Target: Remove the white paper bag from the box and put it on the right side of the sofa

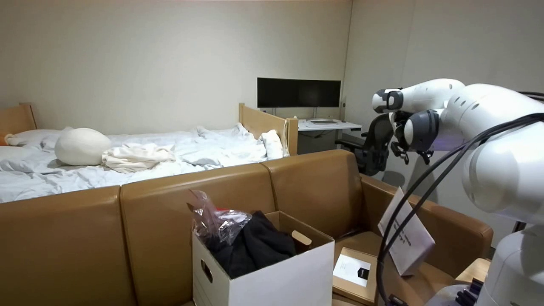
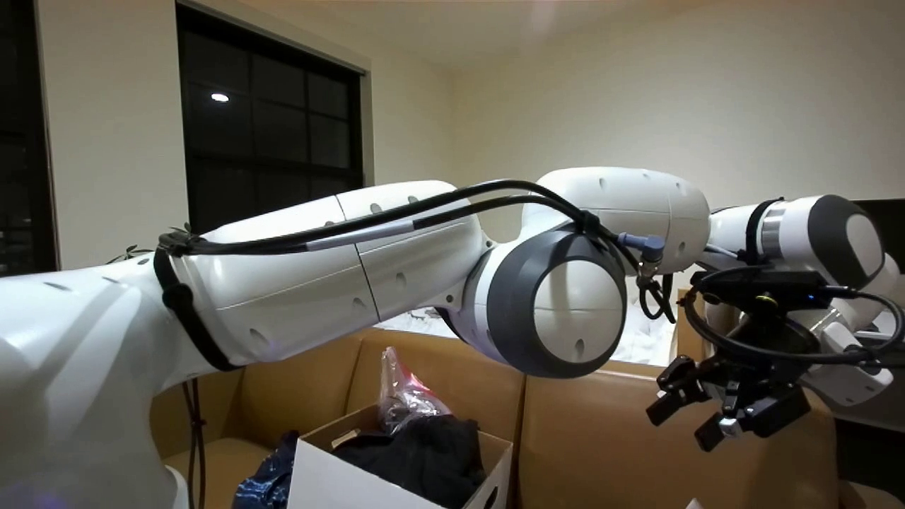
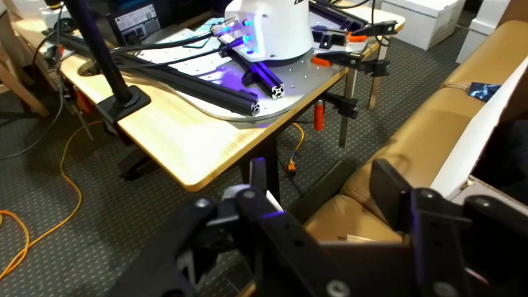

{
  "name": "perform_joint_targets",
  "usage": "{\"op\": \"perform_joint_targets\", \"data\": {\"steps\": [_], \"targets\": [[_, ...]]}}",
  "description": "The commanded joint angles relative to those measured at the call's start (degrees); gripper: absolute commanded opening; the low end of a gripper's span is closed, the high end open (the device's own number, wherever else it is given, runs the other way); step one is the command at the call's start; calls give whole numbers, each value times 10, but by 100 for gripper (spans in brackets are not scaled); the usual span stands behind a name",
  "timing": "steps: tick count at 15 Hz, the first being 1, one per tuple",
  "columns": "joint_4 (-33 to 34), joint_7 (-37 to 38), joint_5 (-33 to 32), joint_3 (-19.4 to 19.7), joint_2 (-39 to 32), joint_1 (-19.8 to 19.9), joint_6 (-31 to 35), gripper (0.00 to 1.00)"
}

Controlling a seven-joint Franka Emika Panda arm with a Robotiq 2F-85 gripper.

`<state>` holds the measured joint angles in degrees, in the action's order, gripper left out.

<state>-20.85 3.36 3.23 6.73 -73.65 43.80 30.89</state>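
Note:
The white paper bag (image 1: 411,240) stands tilted on the sofa seat, leaning by the armrest at the right in an exterior view, outside the box. Cables cross in front of it. The box (image 1: 280,282) sits on the tan sofa (image 1: 314,187), holding dark cloth and clear plastic wrap; it also shows in an exterior view (image 2: 339,484) and at the right of the wrist view (image 3: 470,140). My gripper (image 1: 415,158) is open and empty, above and apart from the bag. It also shows in an exterior view (image 2: 684,422) and the wrist view (image 3: 319,183).
A small brown carton (image 1: 369,293) with a white label lies between box and bag. A dark blue shiny bag (image 2: 265,477) is beside the box. The sofa armrest (image 1: 450,216) stands at the right. A wooden table (image 3: 185,152) carries the robot base.

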Motion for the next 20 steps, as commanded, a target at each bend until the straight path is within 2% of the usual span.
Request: {"op": "perform_joint_targets", "data": {"steps": [1,3,7,12,14,17,20], "targets": [[-28,77,63,-27,17,20,-18,95],[-34,103,88,-35,19,23,-19,100],[-27,133,117,-44,14,23,-20,100],[-28,131,130,-50,16,30,-21,100],[-23,107,119,-49,17,33,-25,100],[-27,57,57,-23,17,21,-87,100],[-12,41,18,-7,17,27,-81,100]]}}
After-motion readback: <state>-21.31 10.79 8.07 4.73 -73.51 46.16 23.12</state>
